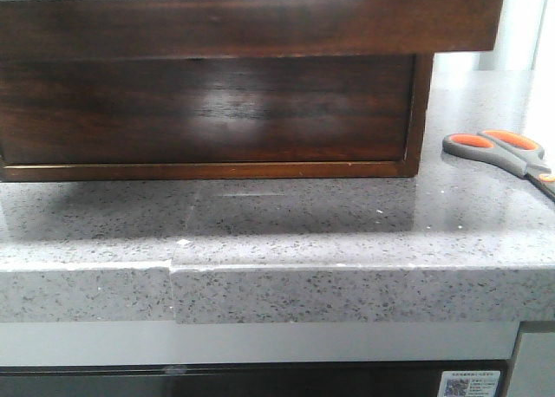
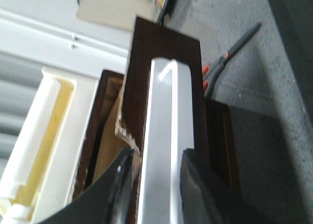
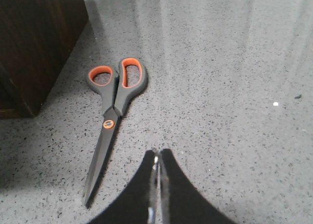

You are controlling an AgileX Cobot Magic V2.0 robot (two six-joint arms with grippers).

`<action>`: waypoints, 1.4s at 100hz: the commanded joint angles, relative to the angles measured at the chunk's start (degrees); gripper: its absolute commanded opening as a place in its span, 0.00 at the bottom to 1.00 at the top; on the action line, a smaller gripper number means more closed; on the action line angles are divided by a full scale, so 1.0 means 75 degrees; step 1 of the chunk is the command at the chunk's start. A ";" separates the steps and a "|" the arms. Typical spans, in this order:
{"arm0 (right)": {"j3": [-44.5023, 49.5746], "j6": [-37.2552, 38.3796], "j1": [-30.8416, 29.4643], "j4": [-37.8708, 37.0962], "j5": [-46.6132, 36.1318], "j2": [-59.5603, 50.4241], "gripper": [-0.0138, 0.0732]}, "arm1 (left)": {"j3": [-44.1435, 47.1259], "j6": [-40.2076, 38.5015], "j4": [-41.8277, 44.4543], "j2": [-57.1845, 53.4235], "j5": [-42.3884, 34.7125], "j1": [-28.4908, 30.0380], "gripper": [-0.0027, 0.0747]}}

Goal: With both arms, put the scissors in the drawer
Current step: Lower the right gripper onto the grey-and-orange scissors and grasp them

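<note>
The scissors [image 1: 507, 152], grey with orange-lined loops, lie flat on the speckled counter to the right of the wooden box. In the right wrist view the scissors [image 3: 113, 104] lie closed, just left of my right gripper [image 3: 156, 153], which is shut, empty and over bare counter. The dark glossy drawer [image 1: 251, 24] stands pulled out, overhanging the box front. In the left wrist view my left gripper [image 2: 157, 153] straddles the drawer front's silver handle, one finger on each side. The scissors [image 2: 222, 60] show beyond the drawer there.
The wooden box frame [image 1: 217, 111] fills the back of the counter; its corner [image 3: 34, 43] stands close to the scissors' loops. The counter's front edge [image 1: 277, 271] runs across the front view. A cream plastic object [image 2: 49, 136] sits beside the box.
</note>
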 commanded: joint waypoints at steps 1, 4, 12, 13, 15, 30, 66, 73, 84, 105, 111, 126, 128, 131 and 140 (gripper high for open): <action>-0.0277 -0.0053 -0.0002 -0.0037 -0.0545 0.0106 0.09 | -0.0279 -0.0136 -0.0202 -0.0069 -0.0388 -0.0064 0.33; -0.0277 -0.0053 -0.0002 -0.0037 -0.0545 0.0106 0.09 | -0.0279 -0.0136 -0.0202 -0.0069 -0.0429 -0.0064 0.33; -0.0277 -0.0053 -0.0002 -0.0037 -0.0545 0.0106 0.09 | -0.0279 -0.0136 -0.0202 -0.0163 -0.0532 -0.0064 0.33; -0.0277 -0.0053 -0.0002 -0.0037 -0.0545 0.0106 0.09 | -0.0279 -0.0136 -0.0202 -0.0177 -0.0533 -0.0064 0.33; -0.0277 -0.0053 -0.0002 -0.0037 -0.0545 0.0106 0.09 | -0.0279 -0.0136 -0.0202 -0.0227 -0.0551 -0.0064 0.33; -0.0277 -0.0053 -0.0002 0.0039 -0.0538 0.0106 0.09 | -0.0279 -0.0136 -0.0800 -0.0866 -0.0534 -0.0064 0.33; -0.1113 -0.0053 0.0225 -0.0308 0.0180 0.0549 0.22 | -0.0279 -0.0151 -0.3058 -0.3071 -0.0090 -0.0064 0.33; -0.1456 -0.0053 0.0225 -0.0358 0.0312 0.0912 0.37 | -0.0279 -0.0192 -0.3091 -0.3390 0.0265 -0.0064 0.33; -0.2013 -0.0053 0.0338 -0.0358 0.0511 0.1612 0.57 | -0.0279 -0.0192 -0.3178 -0.3709 0.0827 -0.0064 0.33; -0.3473 -0.0053 0.0811 -0.0358 0.1975 0.3266 0.59 | -0.0132 -0.0192 -0.3365 -0.3894 0.1006 -0.0064 0.33; -0.3948 -0.0053 0.0860 -0.0358 0.2492 0.3798 0.59 | -0.0072 -0.0192 -0.3407 -0.3894 0.1006 -0.0064 0.33; -0.5169 -0.0053 0.0889 -0.0342 0.3788 0.5297 0.59 | -0.0001 -0.0192 -0.3407 -0.3894 0.1002 -0.0064 0.33; -0.5344 -0.0053 0.0889 -0.0342 0.3956 0.5485 0.59 | -0.0001 -0.0192 -0.3407 -0.3894 0.1002 -0.0064 0.33; -0.5624 -0.0053 0.0889 -0.0342 0.4190 0.5789 0.59 | -0.0001 -0.0192 -0.3407 -0.3894 0.1002 -0.0064 0.33; -0.6278 -0.0053 0.0889 -0.0342 0.4669 0.6510 0.59 | -0.0001 -0.0192 -0.3407 -0.3894 0.1002 -0.0064 0.33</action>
